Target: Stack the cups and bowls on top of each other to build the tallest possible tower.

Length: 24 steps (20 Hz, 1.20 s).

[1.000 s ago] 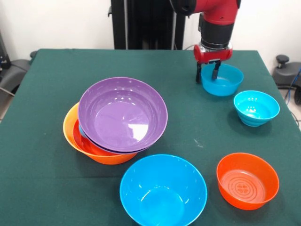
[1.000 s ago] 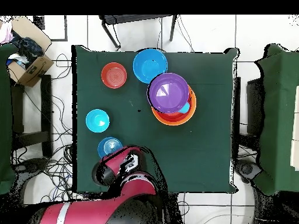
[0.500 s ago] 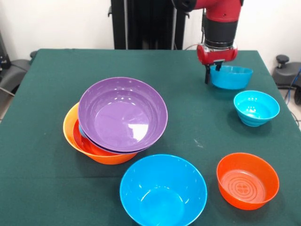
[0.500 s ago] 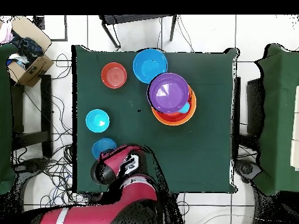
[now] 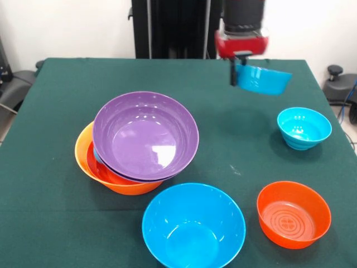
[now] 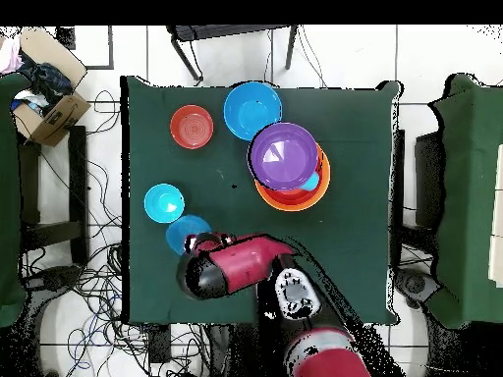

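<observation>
The gripper hangs above the far right part of the tabletop and is clamped on the rim of a small blue bowl, which it holds in the air, tilted, with no contact to the cloth below. In the overhead view the same small blue bowl shows just beside the red arm, partly covered by it. Near the right edge of the tabletop, below the lifted bowl in the front view, a small cyan bowl stands upright by itself. Closer to the near right corner stands a small red-orange bowl, also upright and apart from the others. At the near edge, about in the middle, stands a big blue bowl, just beside the tower. The tower stands left of the middle of the tabletop: a large orange bowl is its base, a red bowl lies inside it, and a large purple bowl lies on top, leaning and shifted toward the right, so that it overhangs the orange rim. A little of a cyan thing shows under the purple bowl, but I cannot tell what it is.
</observation>
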### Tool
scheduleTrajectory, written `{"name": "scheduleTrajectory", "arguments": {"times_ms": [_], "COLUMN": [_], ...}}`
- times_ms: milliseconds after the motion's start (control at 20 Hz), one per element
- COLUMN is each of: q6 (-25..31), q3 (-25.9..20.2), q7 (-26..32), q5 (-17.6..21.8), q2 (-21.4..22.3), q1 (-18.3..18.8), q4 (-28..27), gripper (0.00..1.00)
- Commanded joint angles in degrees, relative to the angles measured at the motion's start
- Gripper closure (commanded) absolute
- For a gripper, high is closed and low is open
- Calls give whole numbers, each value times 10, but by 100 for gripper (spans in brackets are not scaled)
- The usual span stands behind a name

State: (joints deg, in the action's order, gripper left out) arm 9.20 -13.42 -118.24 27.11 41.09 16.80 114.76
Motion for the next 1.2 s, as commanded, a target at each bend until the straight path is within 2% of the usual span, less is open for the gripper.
{"name": "scheduleTrajectory", "arguments": {"times_ms": [50, 200, 350, 650, 800, 1050, 1200], "q6": [209, 265, 316, 356, 352, 341, 342], "q3": [-166, -195, -198, -206, -204, -234, -247], "q7": [173, 204, 212, 224, 227, 286, 302], "q5": [-46, -44, -19, 22, 36, 53, 62], "q2": [132, 126, 93, 22, -1, -29, -36], "q1": [126, 159, 169, 179, 187, 229, 250], "q4": [34, -7, -67, -172, -192, -194, -190], "gripper": [100, 100, 100, 100, 100, 100, 100]}}
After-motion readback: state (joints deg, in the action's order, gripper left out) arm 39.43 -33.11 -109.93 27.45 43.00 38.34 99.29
